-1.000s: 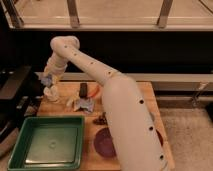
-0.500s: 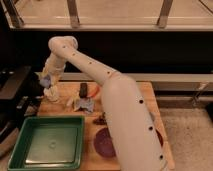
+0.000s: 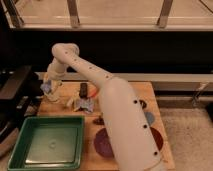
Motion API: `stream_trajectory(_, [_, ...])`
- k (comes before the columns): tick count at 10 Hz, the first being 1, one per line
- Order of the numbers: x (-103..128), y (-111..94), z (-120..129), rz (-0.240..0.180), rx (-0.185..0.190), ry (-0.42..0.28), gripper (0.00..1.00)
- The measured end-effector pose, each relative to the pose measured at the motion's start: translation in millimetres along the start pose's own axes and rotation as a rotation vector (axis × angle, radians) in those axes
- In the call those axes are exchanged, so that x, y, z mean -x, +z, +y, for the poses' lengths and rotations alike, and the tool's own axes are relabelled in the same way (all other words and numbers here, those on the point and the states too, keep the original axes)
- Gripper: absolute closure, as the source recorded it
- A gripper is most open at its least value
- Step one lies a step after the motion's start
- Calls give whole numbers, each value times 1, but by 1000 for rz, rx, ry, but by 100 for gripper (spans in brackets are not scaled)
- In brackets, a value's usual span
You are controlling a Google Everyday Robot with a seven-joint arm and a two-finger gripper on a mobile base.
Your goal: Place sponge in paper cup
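On a wooden bench [image 3: 127, 91] beside a green tray [image 3: 45, 142], below dark railed windows, the gripper [image 3: 49, 89] hovers at the left edge, apparently clasping the pale-blue sponge [image 3: 47, 87].

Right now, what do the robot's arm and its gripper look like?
The arm is a thick, smooth, off-white tube with rounded joints and a row of small dark dots along its side. The gripper at its far end, over the table's left rear corner, looks greyish-blue.
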Motion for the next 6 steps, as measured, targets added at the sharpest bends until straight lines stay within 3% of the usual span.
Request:
stream_trajectory(3, [-2, 10, -3, 5, 36, 25, 99])
stream_trajectory(4, [-1, 13, -5, 8, 45, 24, 95])
stream_trajectory(6, [-4, 17, -8, 13, 57, 32, 75])
